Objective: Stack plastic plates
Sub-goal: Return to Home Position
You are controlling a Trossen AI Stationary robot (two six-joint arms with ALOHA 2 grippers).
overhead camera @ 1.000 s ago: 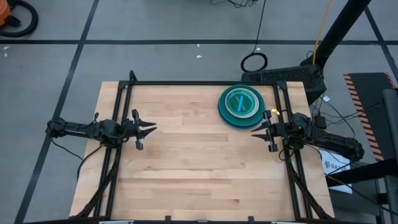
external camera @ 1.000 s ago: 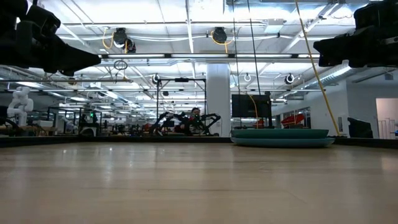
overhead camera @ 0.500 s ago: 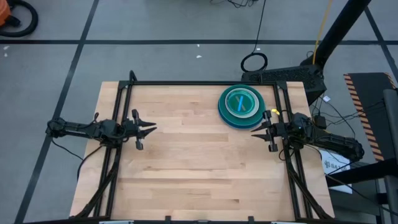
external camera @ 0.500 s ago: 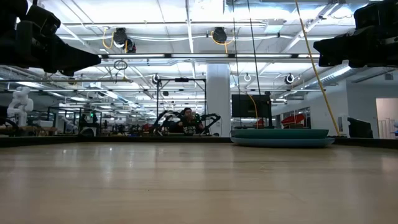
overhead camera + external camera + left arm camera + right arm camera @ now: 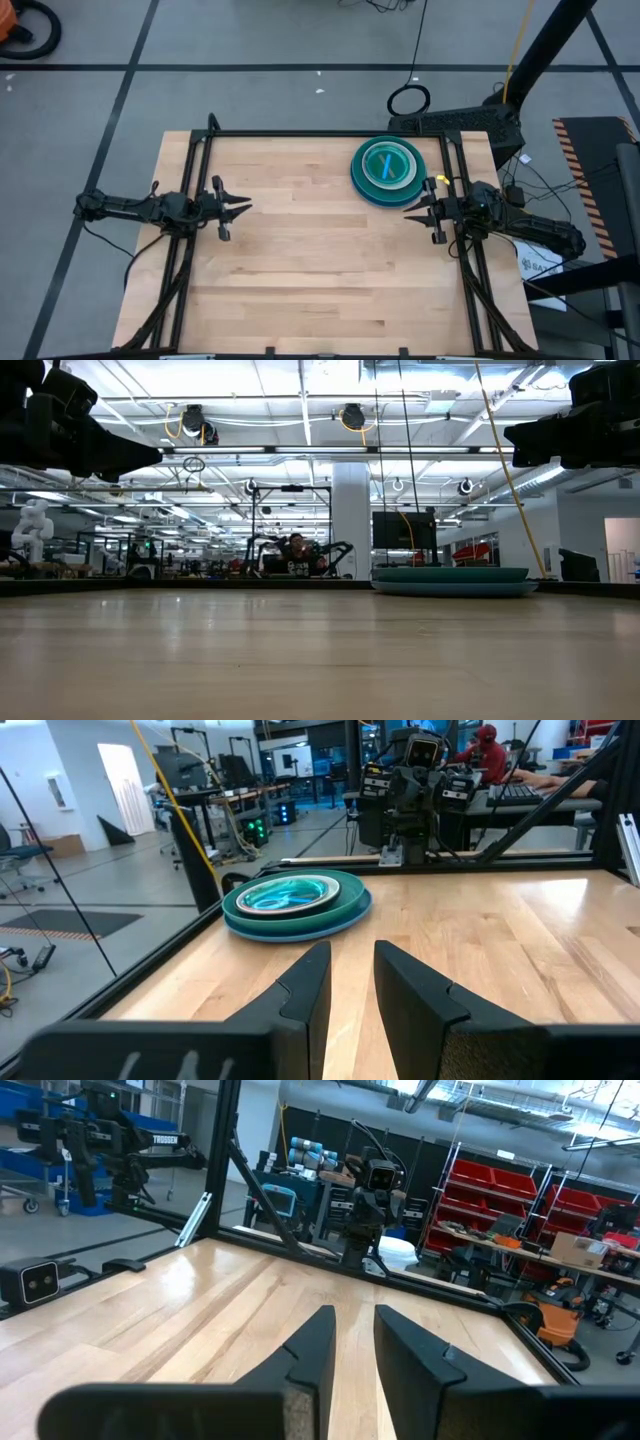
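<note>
The light wooden table [image 5: 300, 280] carries the stack of round plastic plates [image 5: 388, 170], small cyan over dark teal and blue, near its far right corner. The left gripper [image 5: 243, 206] and right gripper [image 5: 410, 210] hover at the table's side edges, fingers slightly parted, empty.

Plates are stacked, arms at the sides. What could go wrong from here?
1. The stack sits by the table's far right corner, close to the right gripper. A swing of that arm might clip it.
2. The bottom blue plate seems to peek out more on one side, so the layers look off-centre and a bump might slide them.
The left gripper waits at the left edge, far from the stack.
</note>
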